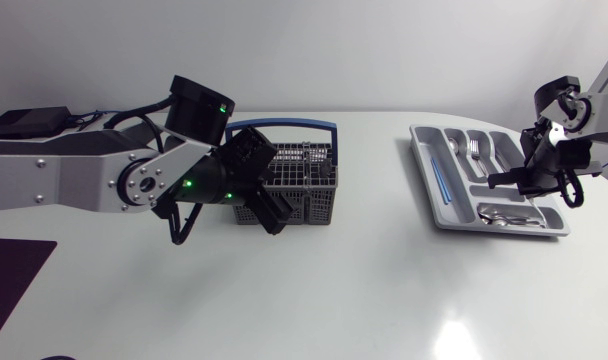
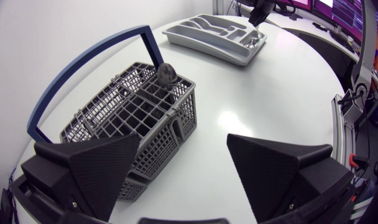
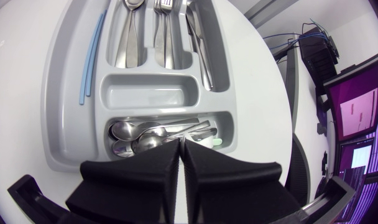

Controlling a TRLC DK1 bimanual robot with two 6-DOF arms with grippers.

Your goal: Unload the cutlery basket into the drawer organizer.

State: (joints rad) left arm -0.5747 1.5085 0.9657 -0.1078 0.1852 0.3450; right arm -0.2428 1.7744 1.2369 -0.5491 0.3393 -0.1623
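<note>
The grey cutlery basket (image 1: 306, 185) with a blue handle (image 2: 83, 68) stands left of the table's middle. One spoon bowl (image 2: 166, 74) sticks up from a far compartment. My left gripper (image 1: 267, 207) hangs at the basket's near left side, open (image 2: 189, 180), with nothing between its fingers. The grey drawer organizer (image 1: 432, 190) lies at the right. It holds spoons, forks and knives in its long slots and small spoons (image 3: 148, 134) in its end slot. My right gripper (image 3: 181, 163) hovers over that end slot (image 1: 516, 181), shut, with a piece of cutlery between its fingers.
Two blue straws (image 3: 92, 56) lie in the organizer's side slot (image 1: 439, 180), and its short middle slot (image 3: 150, 93) holds nothing. A dark mat (image 1: 9, 275) lies at the table's front left. The table's curved edge runs close behind the organizer.
</note>
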